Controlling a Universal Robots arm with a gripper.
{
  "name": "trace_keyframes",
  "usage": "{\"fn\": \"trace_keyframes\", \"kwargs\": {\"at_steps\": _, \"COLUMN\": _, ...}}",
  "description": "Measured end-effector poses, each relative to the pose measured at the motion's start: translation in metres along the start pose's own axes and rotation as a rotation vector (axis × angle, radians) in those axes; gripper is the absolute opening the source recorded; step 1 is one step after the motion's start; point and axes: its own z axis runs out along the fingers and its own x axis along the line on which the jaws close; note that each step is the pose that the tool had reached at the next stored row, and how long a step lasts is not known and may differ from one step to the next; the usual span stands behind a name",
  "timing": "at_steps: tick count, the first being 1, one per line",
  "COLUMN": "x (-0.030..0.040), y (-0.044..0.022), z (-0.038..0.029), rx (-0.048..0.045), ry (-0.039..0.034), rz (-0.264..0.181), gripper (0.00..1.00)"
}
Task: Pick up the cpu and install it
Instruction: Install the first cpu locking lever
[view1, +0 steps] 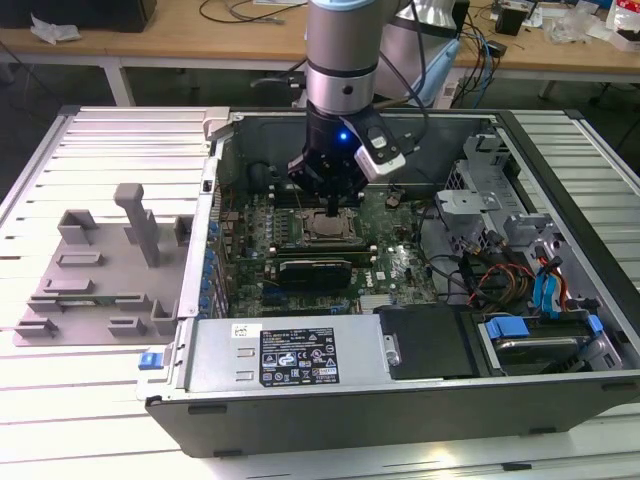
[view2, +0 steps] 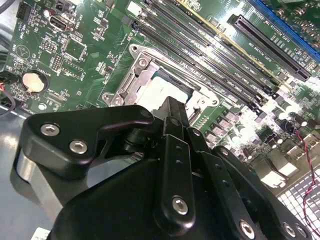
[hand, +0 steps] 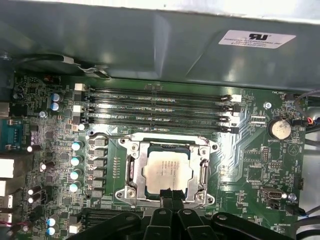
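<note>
Tool (hand: 170, 196) near one cpu (hand: 167, 169), four memory slots (hand: 160, 110)

The arm (view1: 341, 50) hangs vertical, entering the exterior view at twelve o'clock, wrist straight down. Its black gripper (view1: 334, 207) points downward, fingers (hand: 165, 196) pressed together, tips touching.

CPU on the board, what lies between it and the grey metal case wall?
In the first wrist view, the socket frame and then four long parallel memory slots lie between the cpu and the grey case wall.
</note>
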Motion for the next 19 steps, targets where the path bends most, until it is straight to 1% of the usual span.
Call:
{"fn": "trace_keyframes", "kwargs": {"at_steps": 3, "x": -0.0002, "y": 0.0000, "z": -0.0044, "rx": -0.0002, "ry": -0.0001, "rz": 0.000, "gripper": 0.11}}
{"fn": "trace_keyframes", "kwargs": {"at_steps": 6, "x": -0.0004, "y": 0.0003, "z": -0.0151, "rx": -0.0001, "ry": 0.0000, "rz": 0.000, "gripper": 0.11}}
{"fn": "trace_keyframes", "kwargs": {"at_steps": 8, "x": -0.0006, "y": 0.0004, "z": -0.0199, "rx": 0.0000, "ry": 0.0000, "rz": 0.000, "gripper": 0.11}}
{"fn": "trace_keyframes", "kwargs": {"at_steps": 9, "x": -0.0007, "y": 0.0005, "z": -0.0235, "rx": 0.0003, "ry": 0.0000, "rz": 0.000, "gripper": 0.11}}
{"fn": "trace_keyframes", "kwargs": {"at_steps": 11, "x": -0.0007, "y": 0.0005, "z": -0.0252, "rx": 0.0008, "ry": 0.0000, "rz": 0.000, "gripper": 0.11}}
{"fn": "trace_keyframes", "kwargs": {"at_steps": 15, "x": -0.0009, "y": 0.0004, "z": -0.0314, "rx": 0.0018, "ry": 0.0000, "rz": 0.000, "gripper": 0.11}}
{"fn": "trace_keyframes", "kwargs": {"at_steps": 16, "x": -0.0010, "y": 0.0004, "z": -0.0343, "rx": 0.0023, "ry": 0.0001, "rz": 0.000, "gripper": 0.11}}
{"fn": "trace_keyframes", "kwargs": {"at_steps": 19, "x": -0.0011, "y": 0.0003, "z": -0.0389, "rx": 0.0033, "ry": 0.0001, "rz": 0.000, "gripper": 0.11}}
